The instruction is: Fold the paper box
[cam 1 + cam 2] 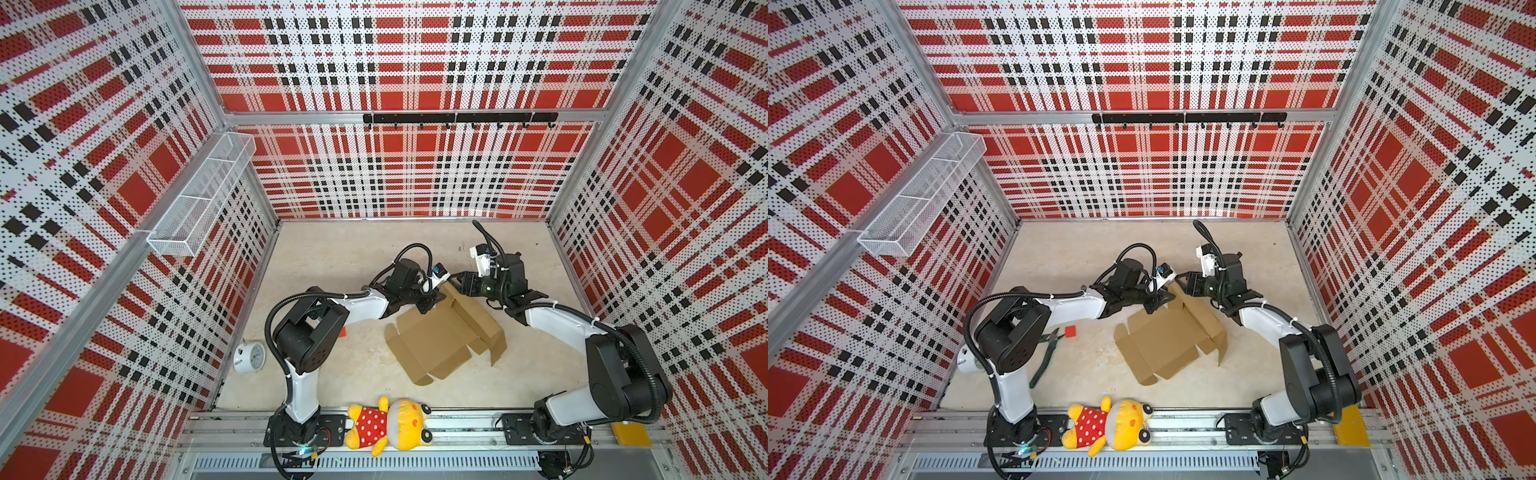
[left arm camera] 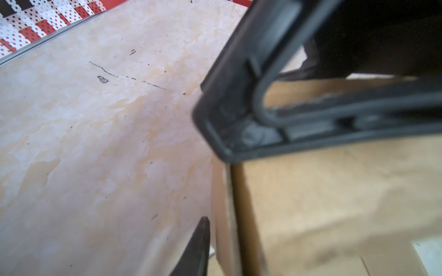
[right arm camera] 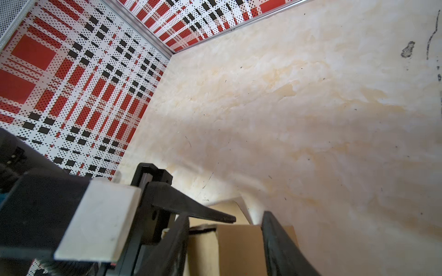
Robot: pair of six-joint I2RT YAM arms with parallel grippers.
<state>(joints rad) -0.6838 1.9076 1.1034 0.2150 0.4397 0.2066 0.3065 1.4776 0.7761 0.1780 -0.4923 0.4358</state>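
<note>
Right wrist, right gripper (image 3: pixel 226 222) astride paper box (image 3: pixel 239 251) edge

Table (image 1: pixel 353 257): beige marbled top, dark scuffs. Lying on it: brown paper box (image 1: pixel 432 340), mostly flat, right-hand flaps raised; white alarm clock (image 1: pixel 248 356) by the left wall; red cube (image 1: pixel 1070 331) just beside green-handled pliers (image 1: pixel 1044 357)
</note>
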